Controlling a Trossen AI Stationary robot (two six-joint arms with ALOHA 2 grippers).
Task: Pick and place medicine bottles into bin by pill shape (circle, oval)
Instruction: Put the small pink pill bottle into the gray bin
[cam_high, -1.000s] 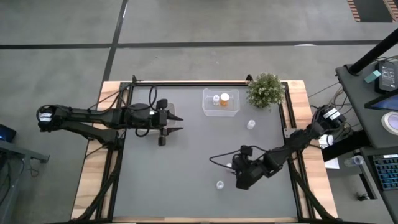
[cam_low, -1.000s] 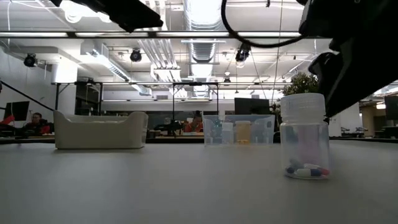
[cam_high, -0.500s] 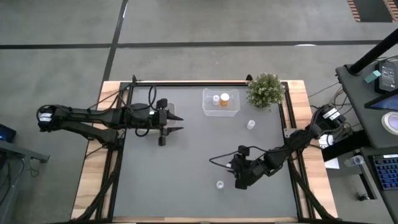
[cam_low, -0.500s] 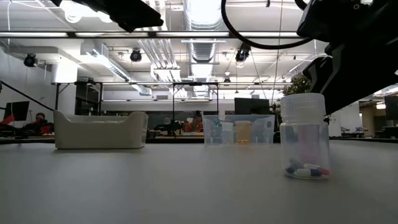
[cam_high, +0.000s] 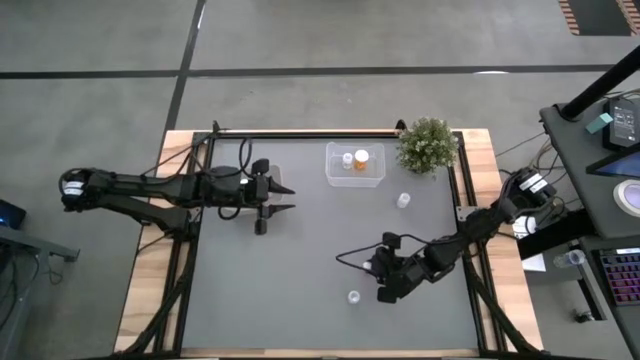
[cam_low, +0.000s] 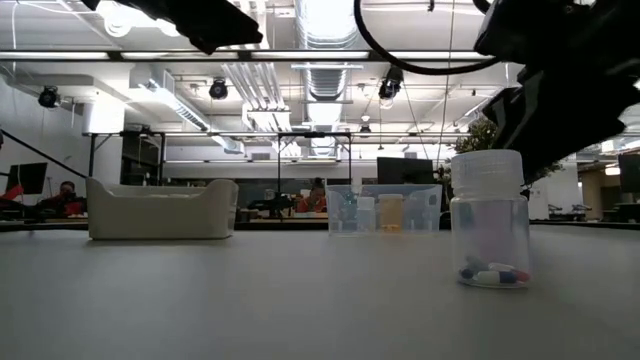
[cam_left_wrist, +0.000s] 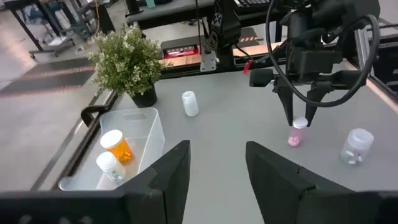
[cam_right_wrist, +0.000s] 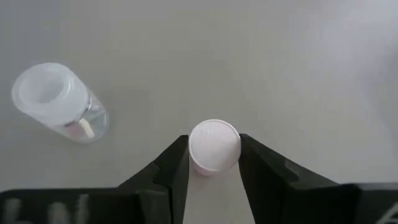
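Now the right end effector (cam_right_wrist: 214, 163) is closed around a small pink, white-capped medicine bottle (cam_right_wrist: 214, 147) standing on the grey bench (cam_high: 300, 290), beside a clear capped bottle (cam_right_wrist: 59, 102). Meanwhile, the left end effector (cam_high: 280, 198) is held narrowly parted, empty, above the bench.

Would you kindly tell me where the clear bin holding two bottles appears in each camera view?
High view: the clear bin sits at the table's far edge, just left of the potted plant.
Low view: centre background, the plant to its right.
Left wrist view: lower left, below the plant.
Right wrist view: not in it.
Shared landmark: the plant.
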